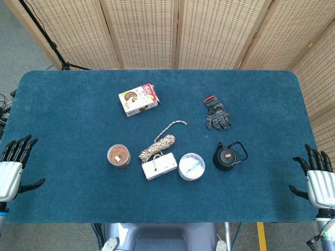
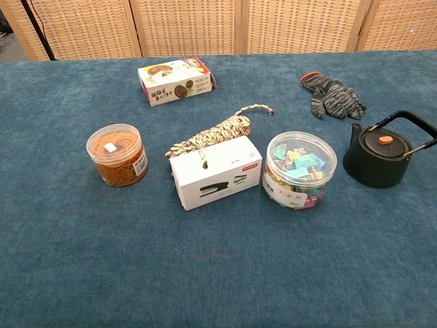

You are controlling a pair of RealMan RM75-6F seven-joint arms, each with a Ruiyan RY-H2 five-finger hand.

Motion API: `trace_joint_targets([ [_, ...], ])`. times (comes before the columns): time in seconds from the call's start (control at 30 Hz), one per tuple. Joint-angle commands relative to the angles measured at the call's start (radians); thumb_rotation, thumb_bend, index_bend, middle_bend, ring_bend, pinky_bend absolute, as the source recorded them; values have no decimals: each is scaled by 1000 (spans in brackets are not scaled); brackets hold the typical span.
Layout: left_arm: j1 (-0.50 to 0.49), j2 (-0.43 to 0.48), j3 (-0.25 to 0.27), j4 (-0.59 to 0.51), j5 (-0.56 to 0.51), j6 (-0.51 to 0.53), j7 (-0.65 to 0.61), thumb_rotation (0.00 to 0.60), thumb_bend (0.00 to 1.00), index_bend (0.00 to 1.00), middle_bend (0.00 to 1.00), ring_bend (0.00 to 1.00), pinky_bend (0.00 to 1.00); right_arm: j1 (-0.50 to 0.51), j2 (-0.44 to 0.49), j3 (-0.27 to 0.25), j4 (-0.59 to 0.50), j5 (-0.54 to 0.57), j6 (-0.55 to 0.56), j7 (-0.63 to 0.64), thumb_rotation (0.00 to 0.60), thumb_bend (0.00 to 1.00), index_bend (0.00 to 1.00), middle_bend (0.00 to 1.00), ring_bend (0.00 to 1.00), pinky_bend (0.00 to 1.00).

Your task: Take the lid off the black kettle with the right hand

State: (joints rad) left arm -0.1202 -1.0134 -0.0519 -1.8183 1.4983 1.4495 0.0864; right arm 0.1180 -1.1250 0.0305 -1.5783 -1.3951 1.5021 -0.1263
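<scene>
The black kettle (image 1: 226, 157) (image 2: 379, 158) stands upright on the blue table, right of centre near the front. Its lid (image 2: 386, 143) sits on top with an orange knob (image 1: 228, 155), and its handle is tilted back to the right. My right hand (image 1: 318, 178) rests at the table's right front edge, fingers apart and holding nothing, well to the right of the kettle. My left hand (image 1: 12, 163) lies at the left front edge, also open and empty. Neither hand shows in the chest view.
A clear tub of coloured clips (image 1: 191, 166) stands just left of the kettle. Further left are a white box (image 1: 159, 167), a coiled rope (image 1: 158, 145) and a jar of rubber bands (image 1: 119, 155). A grey glove (image 1: 216, 114) and a biscuit box (image 1: 138, 100) lie further back.
</scene>
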Motion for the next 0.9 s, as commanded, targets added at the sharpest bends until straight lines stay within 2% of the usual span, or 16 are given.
trace_joint_targets([
  [0.03,0,0,0,1,-1,1,-2,600,23,0,0,0,0,-3,0,0,0,-3,-6,-6,600,0,275,0,0,0],
  [0.27,1,2,-1,5,0,8,-9,600,23,0,0,0,0,19,-5,5,1,-32,-47,-13,600,0,295,0,0,0],
  [0.4,-1,2,0,2,2,6,-2,600,23,0,0,0,0,103,34,36,-70,-65,-138,-36,600,18,312,0,0,0],
  [0.47,-1,1,0,1,2,8,0,600,23,0,0,0,0,144,53,55,-103,-61,-191,-48,600,75,327,0,0,0],
  [0.57,3,0,3,1,6,14,1,600,23,0,0,0,0,215,67,96,-138,-22,-274,-122,600,182,387,0,0,0],
  [0.73,5,1,6,2,7,15,-1,600,23,0,0,0,0,317,64,153,-202,79,-405,-195,600,285,440,0,0,0],
  [0.9,3,3,4,2,-1,10,-2,600,23,0,0,0,0,407,36,178,-239,191,-507,-294,600,325,460,0,0,0],
])
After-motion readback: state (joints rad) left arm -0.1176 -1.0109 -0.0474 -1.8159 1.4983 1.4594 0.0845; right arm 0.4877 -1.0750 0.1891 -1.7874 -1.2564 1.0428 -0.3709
